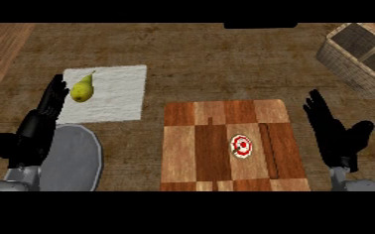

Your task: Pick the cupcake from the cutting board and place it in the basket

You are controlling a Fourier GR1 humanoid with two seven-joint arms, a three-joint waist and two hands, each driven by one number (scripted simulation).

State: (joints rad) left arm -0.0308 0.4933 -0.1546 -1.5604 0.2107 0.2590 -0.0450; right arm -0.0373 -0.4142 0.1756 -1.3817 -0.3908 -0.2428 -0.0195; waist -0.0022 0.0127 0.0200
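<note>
At the far left, at about 9 o'clock from the view's centre, the left hand stands with its fingers straight and close together, pointing toward 12 o'clock, holding nothing; its fingertips reach the left edge of a white cloth. At 5 o'clock from that hand lies a grey plate, partly covered along its left side by the grey forearm; its upper rim sits just below the cloth's lower edge. On the cloth's left part rests a yellow-green pear, stem toward 1 o'clock, just beside the left hand's fingertips; whether they touch it cannot be told.

The brown wooden counter shows bare between the cloth and the cutting board, which lies at 5 o'clock from the view's centre, a chequered board of light and dark wood with a dark groove running down its right part. The cupcake sits on the board's right half, seen from above as a white round with red marks, just left of the groove and touched by neither hand.

At 3 o'clock from the cupcake, off the board's right edge, the right hand is raised; its fingers are straight and point toward 12 o'clock, thumb spread out toward 2 o'clock, nothing in it. At 1 o'clock from this hand, in the view's upper right corner and well apart from the cupcake, stands the woven basket, cut off by the view's edge, its inside parted into compartments.
</note>
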